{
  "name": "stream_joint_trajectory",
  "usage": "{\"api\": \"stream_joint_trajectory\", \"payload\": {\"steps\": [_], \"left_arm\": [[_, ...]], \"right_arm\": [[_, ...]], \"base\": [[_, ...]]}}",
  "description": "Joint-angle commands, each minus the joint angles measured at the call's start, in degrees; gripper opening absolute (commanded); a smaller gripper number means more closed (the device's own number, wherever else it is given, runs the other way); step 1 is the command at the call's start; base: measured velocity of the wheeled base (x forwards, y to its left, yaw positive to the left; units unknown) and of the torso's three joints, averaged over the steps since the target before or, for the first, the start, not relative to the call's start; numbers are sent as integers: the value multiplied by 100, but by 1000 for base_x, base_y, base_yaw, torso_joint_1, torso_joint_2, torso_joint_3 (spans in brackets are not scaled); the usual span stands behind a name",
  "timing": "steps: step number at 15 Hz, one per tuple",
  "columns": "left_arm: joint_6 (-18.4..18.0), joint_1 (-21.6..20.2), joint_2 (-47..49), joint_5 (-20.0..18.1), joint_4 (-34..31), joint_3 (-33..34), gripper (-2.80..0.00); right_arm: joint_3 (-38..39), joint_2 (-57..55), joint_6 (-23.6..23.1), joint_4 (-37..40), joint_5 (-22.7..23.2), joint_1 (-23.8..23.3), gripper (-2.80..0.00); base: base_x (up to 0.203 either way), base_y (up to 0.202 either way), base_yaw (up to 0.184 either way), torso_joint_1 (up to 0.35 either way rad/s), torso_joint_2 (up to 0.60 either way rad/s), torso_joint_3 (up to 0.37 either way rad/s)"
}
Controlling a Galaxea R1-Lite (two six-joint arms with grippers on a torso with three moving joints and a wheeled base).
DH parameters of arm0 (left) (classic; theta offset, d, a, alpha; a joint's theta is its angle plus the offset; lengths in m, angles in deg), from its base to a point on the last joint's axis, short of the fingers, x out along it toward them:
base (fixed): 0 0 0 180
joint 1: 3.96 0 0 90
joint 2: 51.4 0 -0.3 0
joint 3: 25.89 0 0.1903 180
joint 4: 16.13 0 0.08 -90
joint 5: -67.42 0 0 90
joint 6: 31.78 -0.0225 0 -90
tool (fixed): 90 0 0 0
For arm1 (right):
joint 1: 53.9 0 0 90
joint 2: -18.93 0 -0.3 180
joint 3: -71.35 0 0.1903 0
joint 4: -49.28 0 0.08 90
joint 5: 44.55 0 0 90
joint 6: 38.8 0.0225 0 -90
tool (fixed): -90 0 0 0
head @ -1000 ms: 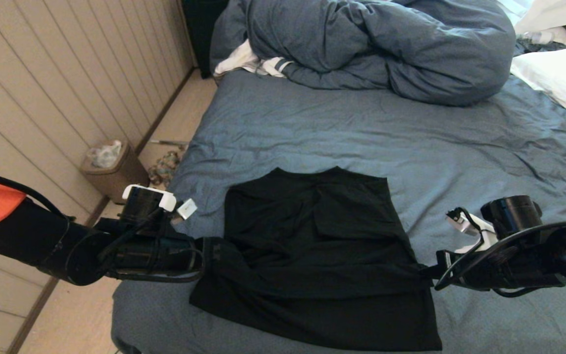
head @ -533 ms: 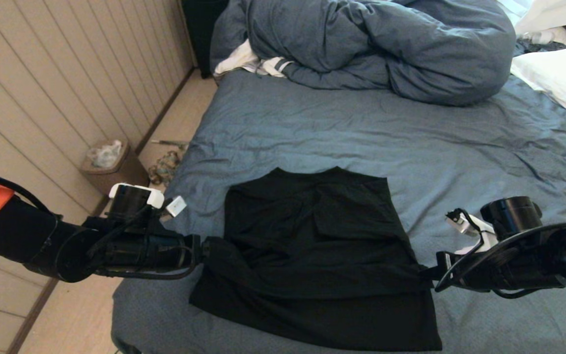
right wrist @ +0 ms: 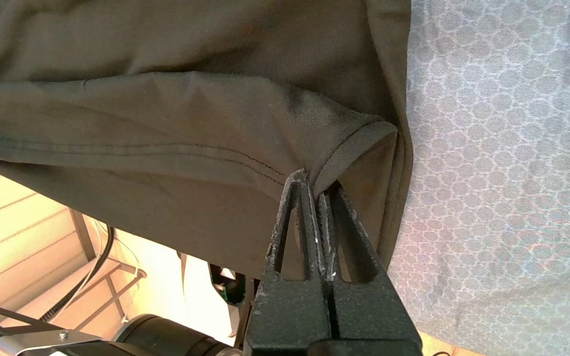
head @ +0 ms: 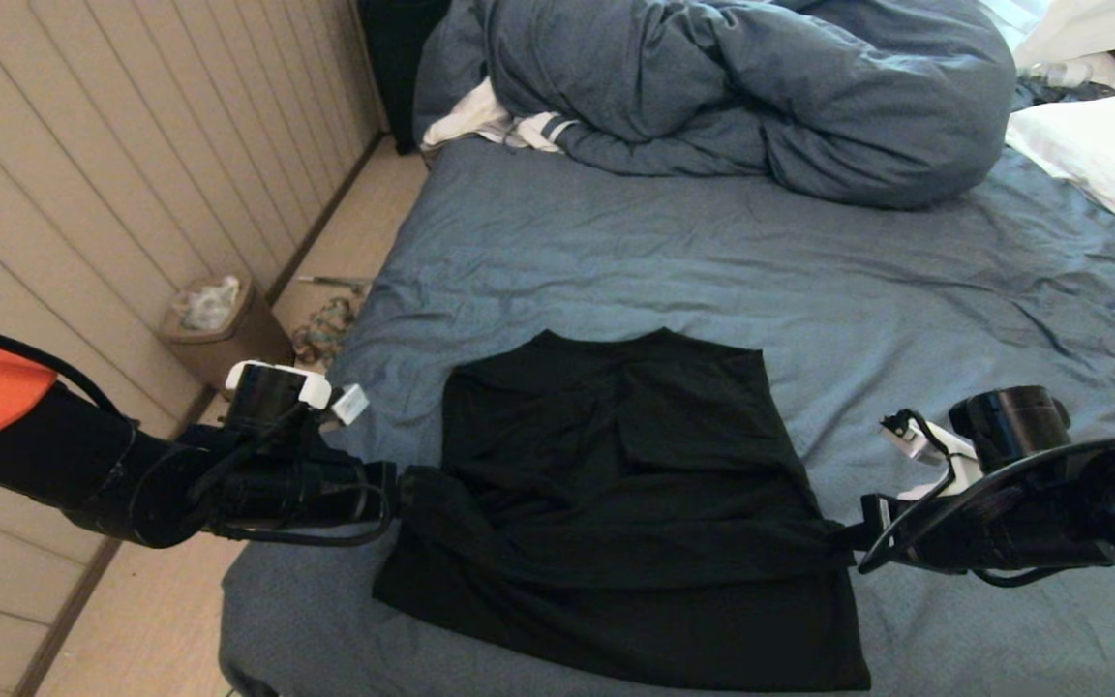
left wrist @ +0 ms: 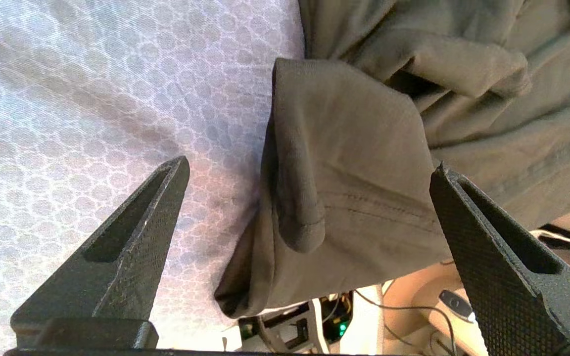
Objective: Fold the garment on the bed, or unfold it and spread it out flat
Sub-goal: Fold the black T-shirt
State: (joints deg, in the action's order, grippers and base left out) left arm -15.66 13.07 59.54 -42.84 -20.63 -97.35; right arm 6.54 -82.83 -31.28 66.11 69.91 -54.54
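1. The T-shirt lies partly folded near the bed's front edge.
2. Our right gripper pinches its folded corner — likely anchoring that side.
3. Our left gripper gapes wide around the opposite corner, gripping nothing — seemingly poised to pinch.

The head camera looks forward and down from high up, so it sees most of the bed, the black garment and both arms. The left wrist camera sits right behind its spread fingers, very close to the garment's left edge. The right wrist camera is just as close, behind pinched fingers at the garment's right edge; all three views share the garment and sheet.
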Motion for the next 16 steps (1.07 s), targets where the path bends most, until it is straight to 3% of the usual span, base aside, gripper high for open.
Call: {"api": "stream_joint_trajectory", "payload": {"steps": [1,5,6,7,16], "left_arm": [[14,-9,-15,-11,11,-18,0],[6,-42,-98,101,3,-27,0],[3,-42,-90,101,3,-34,-54],[-28,-33,-76,101,3,-34,-280],[-135,-33,-12,101,27,26,-280]], "right_arm": [[-4,-2,4,-6,14,2,-280],[0,-7,4,-6,14,2,-280],[3,-2,4,-6,14,2,-280],[-4,-2,4,-6,20,2,-280],[14,60,4,-6,23,-16,-280]], "base": [[0,0,0,0,0,0],[0,0,0,0,0,0],[0,0,0,0,0,0],[0,0,0,0,0,0],[0,0,0,0,0,0]]}}
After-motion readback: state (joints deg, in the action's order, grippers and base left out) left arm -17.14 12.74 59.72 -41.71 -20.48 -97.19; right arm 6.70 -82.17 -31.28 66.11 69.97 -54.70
